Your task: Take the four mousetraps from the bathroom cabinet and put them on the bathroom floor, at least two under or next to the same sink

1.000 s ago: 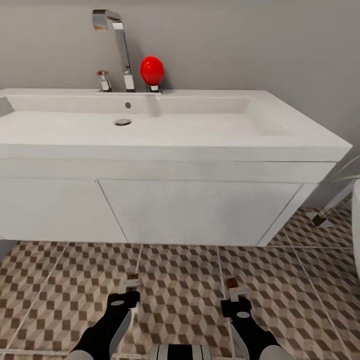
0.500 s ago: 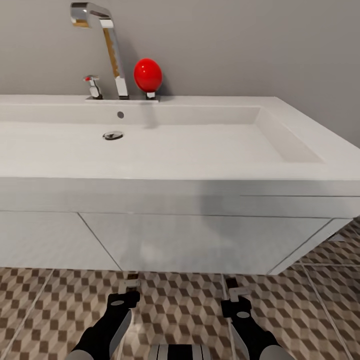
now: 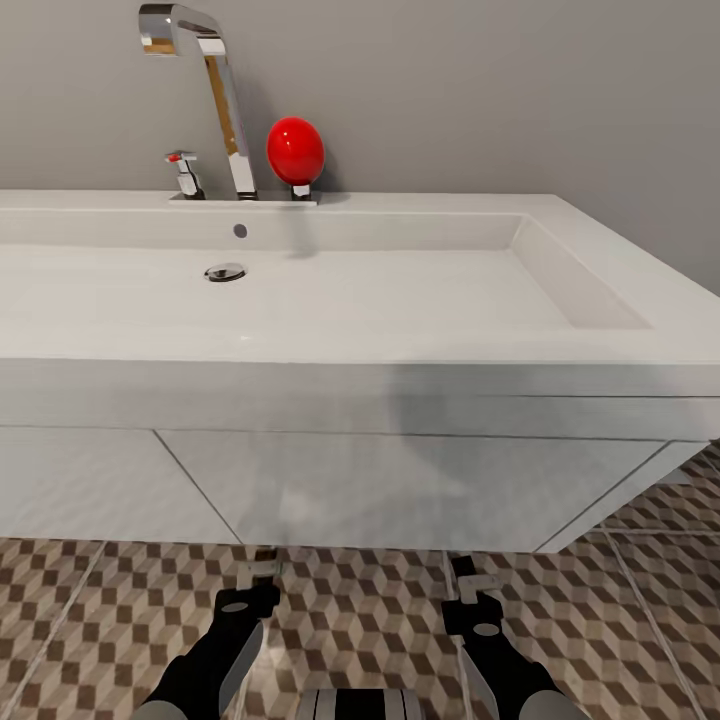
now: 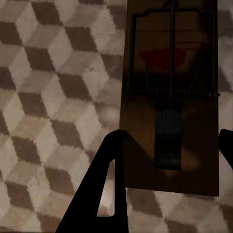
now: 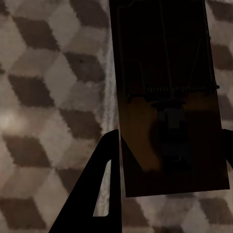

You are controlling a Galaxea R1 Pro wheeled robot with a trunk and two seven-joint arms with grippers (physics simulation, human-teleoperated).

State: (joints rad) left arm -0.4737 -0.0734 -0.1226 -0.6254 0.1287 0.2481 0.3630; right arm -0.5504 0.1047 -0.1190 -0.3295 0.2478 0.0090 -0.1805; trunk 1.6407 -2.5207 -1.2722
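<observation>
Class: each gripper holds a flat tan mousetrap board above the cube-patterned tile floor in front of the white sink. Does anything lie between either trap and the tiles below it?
Nothing visible does: bare cube-patterned tile floor surrounds the left gripper's mousetrap and the right gripper's mousetrap.

We see a grey wall [image 3: 480, 90], against it a red egg-shaped knob [image 3: 296, 150] on a short chrome stem, just beside it a small chrome lever with a red cap [image 3: 183, 172]

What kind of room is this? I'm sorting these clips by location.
Most likely a bathroom: a wide white sink with a chrome tap sits on a white wall-hung vanity, above a floor tiled in a brown-and-cream cube pattern.
</observation>
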